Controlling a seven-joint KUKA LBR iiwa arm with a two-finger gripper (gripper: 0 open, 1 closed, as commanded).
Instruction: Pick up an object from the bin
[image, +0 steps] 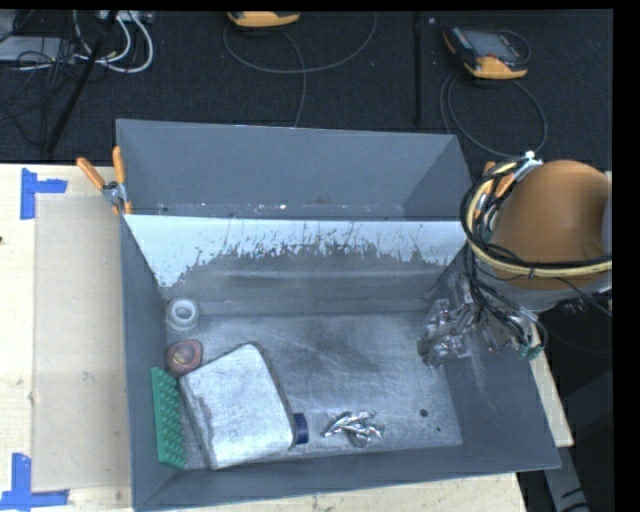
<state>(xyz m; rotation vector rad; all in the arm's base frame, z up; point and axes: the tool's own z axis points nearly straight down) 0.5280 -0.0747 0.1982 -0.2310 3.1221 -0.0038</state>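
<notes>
The end effector (443, 338) sits low by the grey metal bin's (300, 170) right wall, partly under its orange-covered wrist (545, 215) (released or clenched: cannot tell).

We reach in over the bin's (300, 180) right edge: our orange-covered wrist (545, 220), ringed with cables (478, 215), hangs above the gripper (445, 337), low beside the right wall.

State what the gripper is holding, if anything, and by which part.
Nothing that can be seen. The gripper is by the bin's right wall, and the nearest thing, a cluster of silvery metal pieces, lies apart on the floor.
</notes>
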